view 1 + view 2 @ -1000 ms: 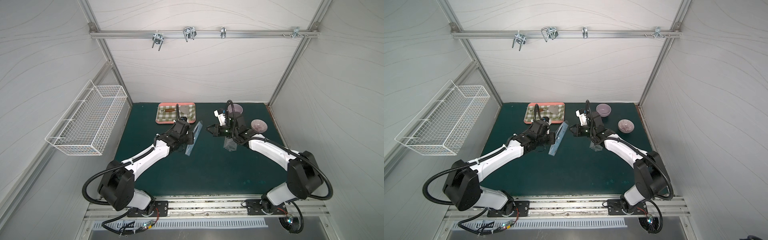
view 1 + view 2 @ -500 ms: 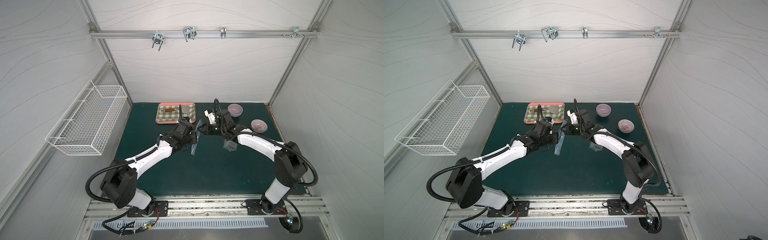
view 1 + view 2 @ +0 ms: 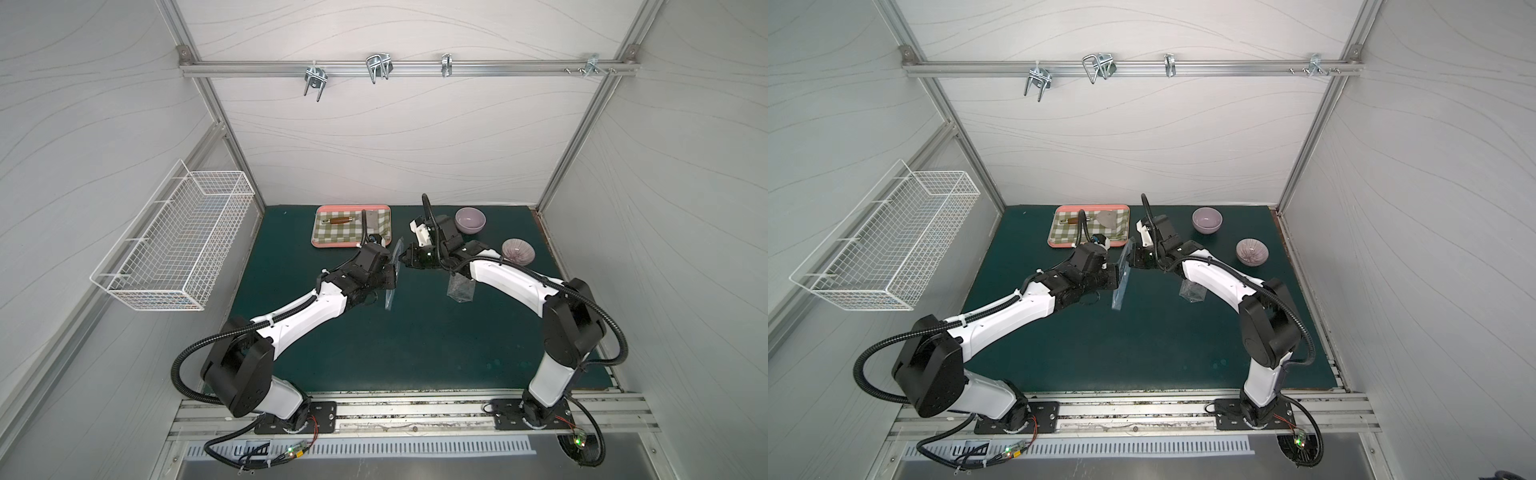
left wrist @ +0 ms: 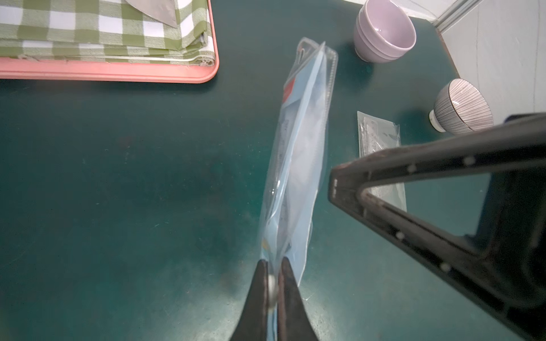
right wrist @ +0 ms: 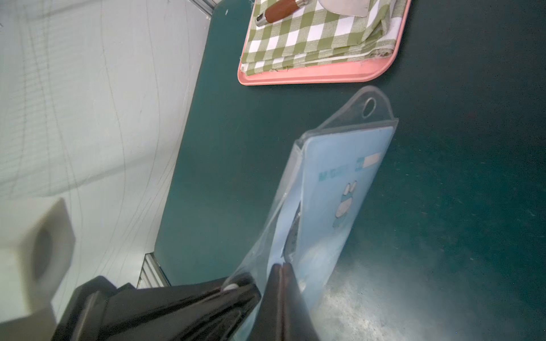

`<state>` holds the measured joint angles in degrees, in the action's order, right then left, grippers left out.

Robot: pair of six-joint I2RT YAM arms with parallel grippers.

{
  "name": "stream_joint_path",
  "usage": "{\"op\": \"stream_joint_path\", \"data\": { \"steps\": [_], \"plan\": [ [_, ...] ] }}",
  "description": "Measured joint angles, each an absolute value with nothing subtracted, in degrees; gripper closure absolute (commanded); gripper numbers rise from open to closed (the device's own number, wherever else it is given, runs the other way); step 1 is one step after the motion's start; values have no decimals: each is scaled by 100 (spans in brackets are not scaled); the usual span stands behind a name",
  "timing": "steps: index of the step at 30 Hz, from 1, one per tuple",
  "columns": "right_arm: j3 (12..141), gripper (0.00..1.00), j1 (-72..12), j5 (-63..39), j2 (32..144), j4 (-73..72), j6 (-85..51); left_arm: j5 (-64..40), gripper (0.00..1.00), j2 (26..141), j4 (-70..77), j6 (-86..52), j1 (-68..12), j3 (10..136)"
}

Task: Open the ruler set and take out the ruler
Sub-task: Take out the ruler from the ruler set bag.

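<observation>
The ruler set (image 3: 392,272) was a flat, clear plastic sleeve with a pale blue card inside. It looked light and thin. The card probably made it stiff enough along its length to stay straight, but the film looked slick and floppy, likely to slide out of a weak pinch or crumple under a hard one.

The left gripper (image 4: 273,265) had its jaws pinched on the sleeve's edge, in the part away from the hang-hole. It held the sleeve up off the bench, over the middle toward the far edge, just off a near corner of the pink tray (image 3: 332,246). The right gripper (image 5: 282,265) had its jaws pressed together right against the film, where it seemed to gape from the card. Whether a layer was nipped between them could not be told. The best hold for opening seemed to be a loose film layer at that gap, with the other jaws on the carded edge.

The sleeve stood on edge, its faces roughly upright. Its long axis ran from the near edge of the bench toward the far edge, leaning a little. The hang-hole tab (image 5: 369,107) pointed to the far edge, between the tray and the lilac bowl (image 3: 469,219). A smaller clear packet (image 3: 460,288) lay flat on the bench nearby, under the right arm.
</observation>
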<state>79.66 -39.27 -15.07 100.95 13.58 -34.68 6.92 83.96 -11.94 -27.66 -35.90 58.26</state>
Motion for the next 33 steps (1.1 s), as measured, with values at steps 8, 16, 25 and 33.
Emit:
{"op": "stream_joint_path", "data": {
  "steps": [8,16,25,33],
  "plan": [
    [8064,100,-3942,-1378,10099,1605,-3334,731,100,8359,-1151,-2766,-3592,5826],
    [8162,100,-4088,-1444,10138,1610,-3321,622,100,8357,-856,-2818,-3597,5824],
    [8368,100,-4125,-1450,10219,1702,-3319,416,100,8263,-506,-2834,-3597,5677],
    [8556,100,-4128,-1017,10335,2093,-3310,373,100,8086,-338,-2834,-3597,5516]
  ]
}}
